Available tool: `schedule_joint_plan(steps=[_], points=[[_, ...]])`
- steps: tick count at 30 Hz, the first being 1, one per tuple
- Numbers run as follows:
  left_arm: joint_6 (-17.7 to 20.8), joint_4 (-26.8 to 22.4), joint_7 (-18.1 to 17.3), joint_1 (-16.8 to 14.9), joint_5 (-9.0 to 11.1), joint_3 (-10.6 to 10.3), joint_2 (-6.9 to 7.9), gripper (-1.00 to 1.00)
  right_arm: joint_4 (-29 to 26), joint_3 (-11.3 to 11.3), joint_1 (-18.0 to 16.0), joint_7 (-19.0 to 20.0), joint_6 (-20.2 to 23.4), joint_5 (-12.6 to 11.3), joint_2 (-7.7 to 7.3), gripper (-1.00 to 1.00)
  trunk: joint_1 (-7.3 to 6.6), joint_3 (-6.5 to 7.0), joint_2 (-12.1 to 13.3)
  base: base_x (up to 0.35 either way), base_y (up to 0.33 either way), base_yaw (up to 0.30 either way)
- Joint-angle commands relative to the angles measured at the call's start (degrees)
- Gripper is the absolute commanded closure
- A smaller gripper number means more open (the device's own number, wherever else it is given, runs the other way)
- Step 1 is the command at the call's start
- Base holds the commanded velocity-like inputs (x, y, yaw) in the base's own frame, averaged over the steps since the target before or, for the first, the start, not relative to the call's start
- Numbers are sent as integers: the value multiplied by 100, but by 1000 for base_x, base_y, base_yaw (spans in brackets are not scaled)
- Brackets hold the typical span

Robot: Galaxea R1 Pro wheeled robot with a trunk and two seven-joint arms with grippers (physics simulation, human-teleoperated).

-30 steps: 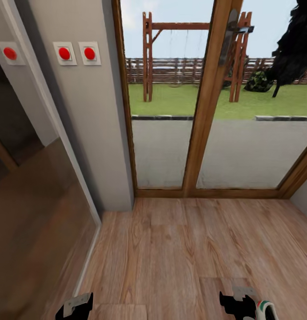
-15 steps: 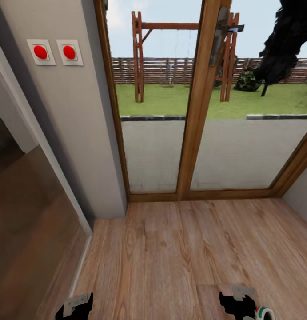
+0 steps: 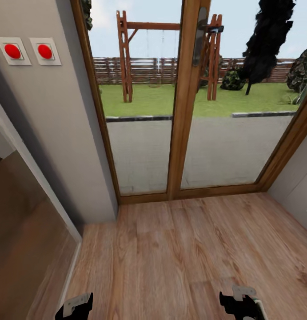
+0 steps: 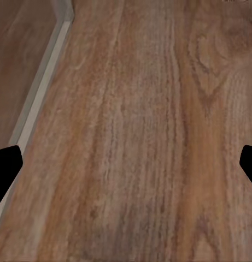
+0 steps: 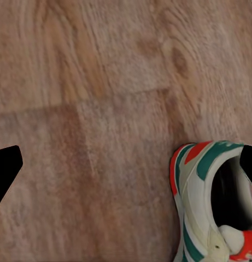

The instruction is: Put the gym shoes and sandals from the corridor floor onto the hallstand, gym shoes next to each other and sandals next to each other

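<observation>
Glass doors [image 3: 180,146] ahead, wall [image 3: 51,133] left, gym shoe [image 5: 210,207] on floor [image 3: 171,258] (right)

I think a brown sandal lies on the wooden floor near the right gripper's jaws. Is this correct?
Not quite. The right wrist view shows a gym shoe, cream-white with green stripes and red-orange accents, not a brown sandal. It does lie on the wooden floor near the right gripper.

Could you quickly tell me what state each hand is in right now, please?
Left hand: open, holding nothing.
Right hand: fingers spread, gym shoe beside one finger; whether it grips cannot be told.
</observation>
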Motion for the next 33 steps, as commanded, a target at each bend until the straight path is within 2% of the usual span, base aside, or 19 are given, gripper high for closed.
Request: schedule_joint_plan(steps=[1, 18, 24, 33], points=[[-16, 4, -5, -3, 16, 3, 0, -100, 7, -45, -4, -18, -17, 61, 0, -100, 1, -4, -2, 211, 0, -24], [-16, 4, -5, -1, 14, 3, 0, -100, 7, -45, -4, -18, -18, 56, 0, -100, 1, -4, -2, 312, 0, -5], [-16, 4, -6, -2, 13, 3, 0, -100, 7, -45, -4, -18, -16, 55, 0, -100, 1, -4, -2, 154, 0, -116], [-16, 4, -5, 5, 18, 3, 0, -100, 7, -45, -4, -18, -18, 59, 0, -100, 1, -4, -2, 31, 0, -238]])
